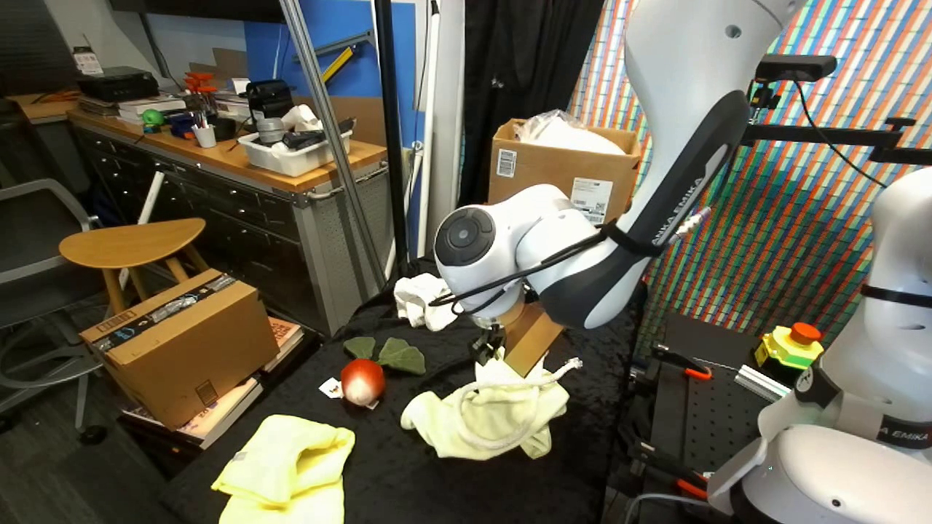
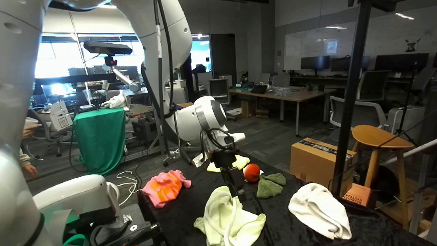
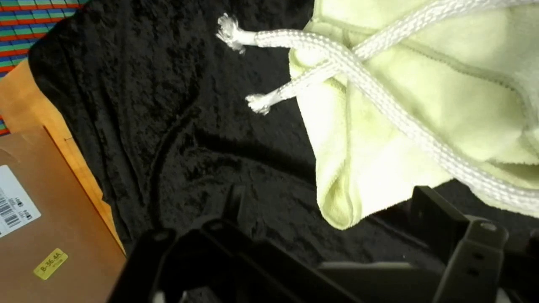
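My gripper point(image 3: 330, 200) is open in the wrist view, its two dark fingers wide apart with nothing gripped. A folded corner of a pale green cloth point(image 3: 379, 139) reaches between the fingers in that picture; whether they touch is unclear. A white braided rope point(image 3: 391, 101) with frayed ends lies across this cloth. In both exterior views the gripper point(image 1: 489, 346) point(image 2: 240, 194) points down at the edge of the pale green cloth point(image 1: 437, 426) point(image 2: 218, 201). A red onion point(image 1: 362, 382) point(image 2: 252, 173) and green leaves point(image 1: 400, 355) point(image 2: 269, 186) lie near it.
A black-covered table point(image 1: 408, 487) bears a yellow cloth point(image 1: 291, 458), a white cloth point(image 2: 321, 210) and a pink and orange cloth point(image 2: 167, 188). A cardboard box point(image 1: 561, 171) stands behind the arm. A yellow emergency stop point(image 1: 790, 349) sits by the arm's base.
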### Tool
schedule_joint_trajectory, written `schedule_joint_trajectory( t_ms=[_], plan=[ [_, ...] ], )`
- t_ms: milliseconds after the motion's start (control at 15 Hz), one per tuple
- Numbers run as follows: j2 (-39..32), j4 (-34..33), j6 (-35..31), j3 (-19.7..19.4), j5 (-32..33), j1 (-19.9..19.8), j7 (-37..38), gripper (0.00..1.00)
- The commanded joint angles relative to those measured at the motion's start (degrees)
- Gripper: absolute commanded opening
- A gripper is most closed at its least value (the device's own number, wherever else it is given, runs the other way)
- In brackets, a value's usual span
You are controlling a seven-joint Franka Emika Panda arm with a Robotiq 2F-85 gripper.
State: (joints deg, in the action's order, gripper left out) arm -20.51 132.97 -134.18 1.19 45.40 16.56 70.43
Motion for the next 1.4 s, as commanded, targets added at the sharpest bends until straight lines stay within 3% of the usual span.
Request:
schedule_joint_trajectory(
  t_ms=[0,200,400,800,1333],
  plan=[
    [3.6,-0.5,-0.9,0.3,0.0,-2.4,-2.8,1.0],
    [3.0,-4.8,-0.2,0.3,-2.1,-4.9,-7.8,1.0],
    [1.7,-11.7,3.2,1.6,-8.3,-8.2,-20.5,1.0],
    [-3.4,-29.7,14.1,-0.3,-16.9,-8.5,-42.1,1.0],
    [-15.3,-44.2,18.6,-1.0,-22.7,-8.3,-54.5,1.0]
  ],
)
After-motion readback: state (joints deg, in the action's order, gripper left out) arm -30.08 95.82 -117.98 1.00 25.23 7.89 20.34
